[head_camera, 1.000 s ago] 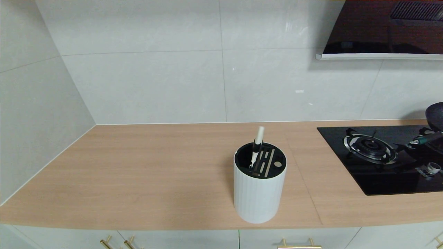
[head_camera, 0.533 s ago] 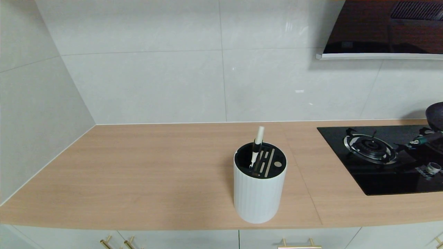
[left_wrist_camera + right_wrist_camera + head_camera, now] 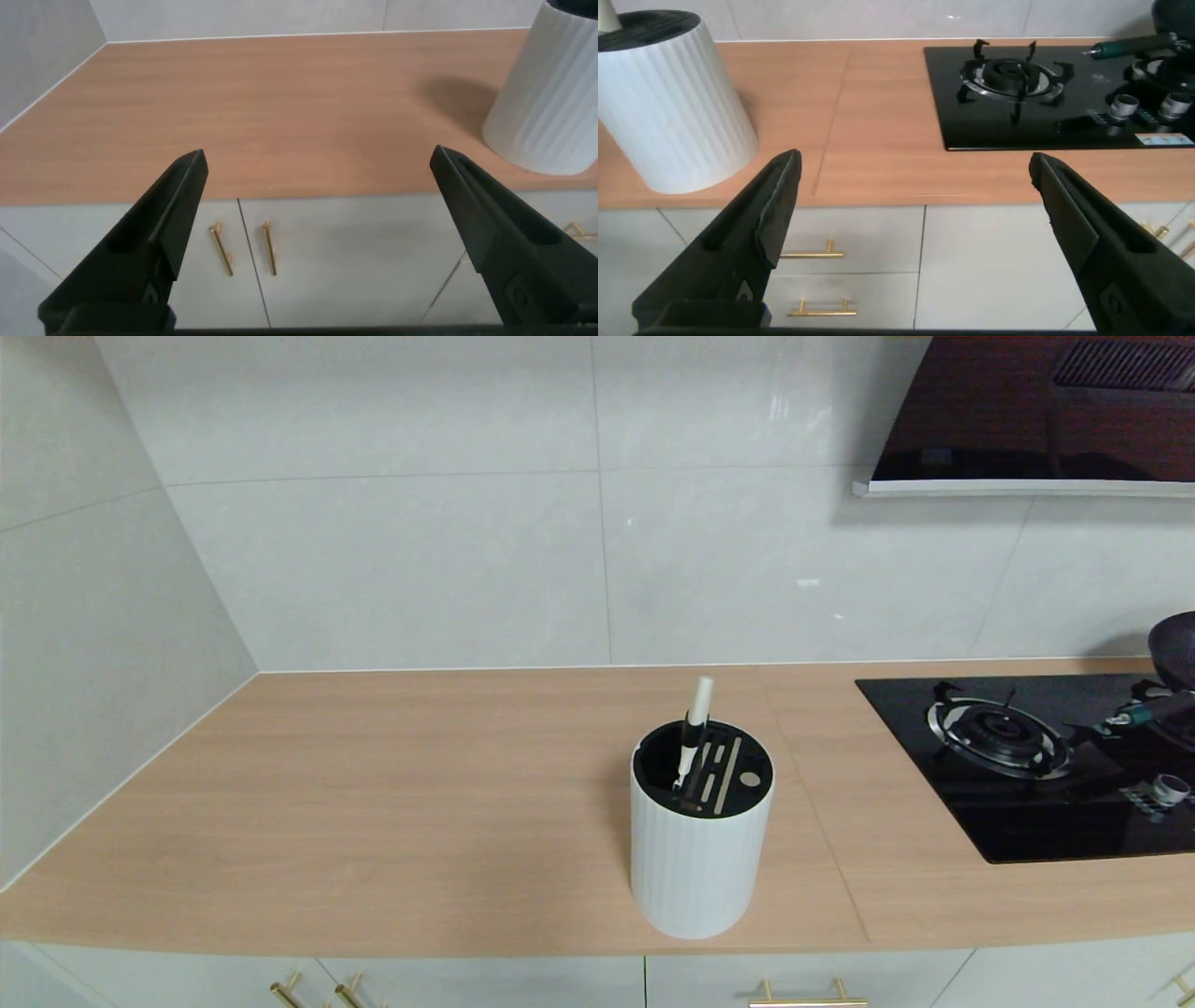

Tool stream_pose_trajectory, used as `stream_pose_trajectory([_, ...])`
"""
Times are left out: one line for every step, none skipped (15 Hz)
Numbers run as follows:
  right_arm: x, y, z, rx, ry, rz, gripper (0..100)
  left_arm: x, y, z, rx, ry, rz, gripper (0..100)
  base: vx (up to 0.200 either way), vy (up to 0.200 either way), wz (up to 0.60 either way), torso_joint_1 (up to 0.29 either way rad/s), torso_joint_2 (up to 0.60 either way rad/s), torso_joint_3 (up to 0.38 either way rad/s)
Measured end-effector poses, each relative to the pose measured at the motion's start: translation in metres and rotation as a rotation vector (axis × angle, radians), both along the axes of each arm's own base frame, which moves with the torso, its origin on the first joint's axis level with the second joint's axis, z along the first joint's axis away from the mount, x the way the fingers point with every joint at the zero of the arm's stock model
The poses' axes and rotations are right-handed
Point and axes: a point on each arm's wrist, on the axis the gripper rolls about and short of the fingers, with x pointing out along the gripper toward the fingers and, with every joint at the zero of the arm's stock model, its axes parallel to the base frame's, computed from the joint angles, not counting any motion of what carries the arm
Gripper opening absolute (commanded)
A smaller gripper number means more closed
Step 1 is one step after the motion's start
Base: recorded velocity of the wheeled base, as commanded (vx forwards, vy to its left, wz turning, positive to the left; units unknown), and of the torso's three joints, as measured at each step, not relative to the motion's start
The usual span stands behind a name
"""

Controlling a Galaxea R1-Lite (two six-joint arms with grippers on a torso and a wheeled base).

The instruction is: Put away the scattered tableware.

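Head view: utensil (image 3: 694, 726) inside ribbed holder (image 3: 700, 868)

Light wood-grain worktop (image 3: 373, 803), matt and smooth. White ribbed utensil holder (image 3: 700, 868), matt, with a black top. Glossy black glass hob (image 3: 1027, 826). Pale, faintly shiny wall tiles (image 3: 420, 569). Brass-coloured metal cabinet handles (image 3: 808, 1001).

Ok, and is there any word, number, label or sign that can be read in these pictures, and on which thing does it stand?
No text can be read here.
Sticker on the near edge of the stove: the print is too small to read.
White holder on the counter: no print visible on it.
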Motion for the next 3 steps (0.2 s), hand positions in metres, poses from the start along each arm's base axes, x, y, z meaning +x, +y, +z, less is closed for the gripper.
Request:
stream_pose_trajectory([0.0,0.0001,-0.0001,0.0,0.001,0.005,100,0.0,0.0,0.0,0.0,0.0,0.0,100,0.0,0.0,0.0,0.0,0.0,0.0])
stream_pose_trajectory([0.0,0.0001,-0.0001,0.001,0.002,0.006,100,0.0,0.0,0.0,0.0,0.0,0.0,100,0.0,0.0,0.0,0.0,0.0,0.0])
stream_pose_trajectory([0.0,0.0001,-0.0001,0.002,0.002,0.006,100,0.0,0.0,0.0,0.0,0.0,0.0,100,0.0,0.0,0.0,0.0,0.0,0.0])
